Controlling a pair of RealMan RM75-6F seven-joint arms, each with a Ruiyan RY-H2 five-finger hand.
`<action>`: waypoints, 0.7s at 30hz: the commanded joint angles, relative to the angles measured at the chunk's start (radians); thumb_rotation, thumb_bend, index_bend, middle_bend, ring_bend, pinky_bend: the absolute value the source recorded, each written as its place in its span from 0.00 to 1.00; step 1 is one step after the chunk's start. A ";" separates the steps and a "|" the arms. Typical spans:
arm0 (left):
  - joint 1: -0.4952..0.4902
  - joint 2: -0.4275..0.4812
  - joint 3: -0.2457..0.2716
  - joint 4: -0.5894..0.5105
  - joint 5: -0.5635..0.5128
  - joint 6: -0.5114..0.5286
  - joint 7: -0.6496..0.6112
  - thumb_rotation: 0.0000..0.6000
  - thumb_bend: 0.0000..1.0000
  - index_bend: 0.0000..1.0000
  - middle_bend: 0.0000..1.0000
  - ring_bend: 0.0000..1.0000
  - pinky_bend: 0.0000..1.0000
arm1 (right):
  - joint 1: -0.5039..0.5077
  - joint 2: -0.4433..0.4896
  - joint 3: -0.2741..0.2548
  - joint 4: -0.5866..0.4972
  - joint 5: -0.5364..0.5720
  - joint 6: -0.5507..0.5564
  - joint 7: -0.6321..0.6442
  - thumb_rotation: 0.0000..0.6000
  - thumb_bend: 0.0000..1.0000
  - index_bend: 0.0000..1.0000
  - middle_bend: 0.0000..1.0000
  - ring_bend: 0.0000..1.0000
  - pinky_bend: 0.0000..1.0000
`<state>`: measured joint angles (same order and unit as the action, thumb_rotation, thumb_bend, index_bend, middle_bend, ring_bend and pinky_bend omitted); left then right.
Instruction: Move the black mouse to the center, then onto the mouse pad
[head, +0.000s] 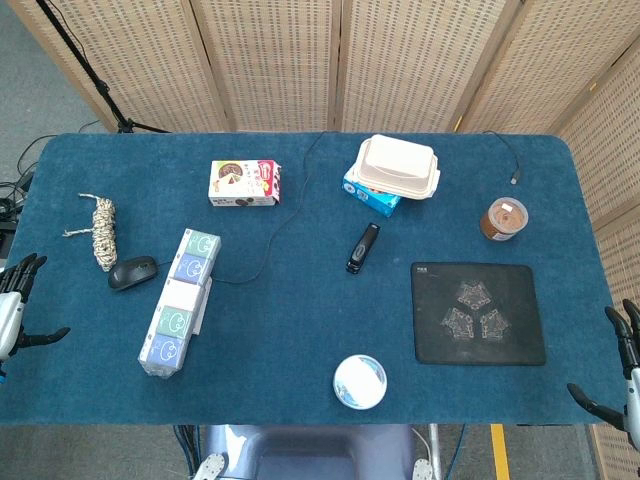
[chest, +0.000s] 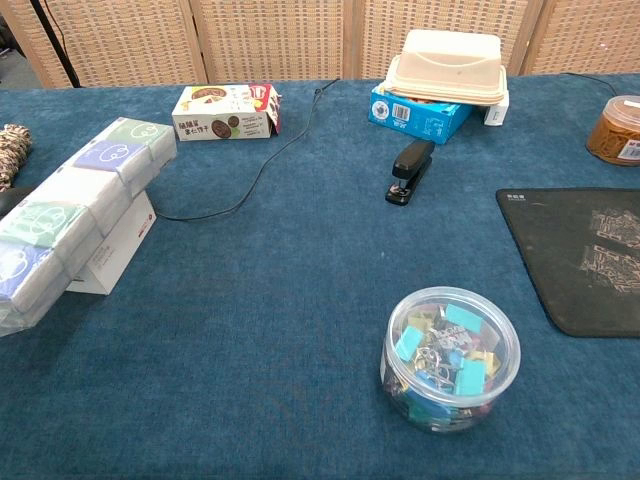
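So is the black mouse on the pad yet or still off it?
Off. The black mouse sits on the blue cloth at the table's left side, beside the rope bundle; the mouse pad lies bare at the right.

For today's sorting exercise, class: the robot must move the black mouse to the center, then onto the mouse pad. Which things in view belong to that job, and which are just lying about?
Belongs to the job:
black mouse
mouse pad

Just lying about:
rope bundle
tissue packs
snack box
stapler
beige lidded container
brown cup
tub of clips
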<state>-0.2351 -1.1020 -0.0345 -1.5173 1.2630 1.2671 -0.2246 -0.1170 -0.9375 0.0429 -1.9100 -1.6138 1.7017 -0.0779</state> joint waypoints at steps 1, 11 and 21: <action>0.001 -0.001 -0.004 0.004 0.001 -0.007 -0.003 1.00 0.08 0.00 0.00 0.00 0.00 | 0.000 0.000 -0.001 0.000 -0.002 0.000 0.000 1.00 0.00 0.00 0.00 0.00 0.00; -0.043 -0.019 -0.036 0.006 -0.037 -0.106 0.029 1.00 0.08 0.00 0.00 0.00 0.00 | -0.005 0.006 0.003 -0.005 0.005 0.011 0.013 1.00 0.00 0.00 0.00 0.00 0.00; -0.137 -0.087 -0.088 0.057 -0.098 -0.248 0.056 1.00 0.08 0.00 0.00 0.00 0.00 | -0.004 0.013 0.006 -0.001 0.015 0.006 0.026 1.00 0.00 0.00 0.00 0.00 0.00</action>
<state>-0.3567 -1.1746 -0.1141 -1.4734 1.1728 1.0381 -0.1684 -0.1206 -0.9244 0.0492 -1.9113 -1.5982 1.7078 -0.0521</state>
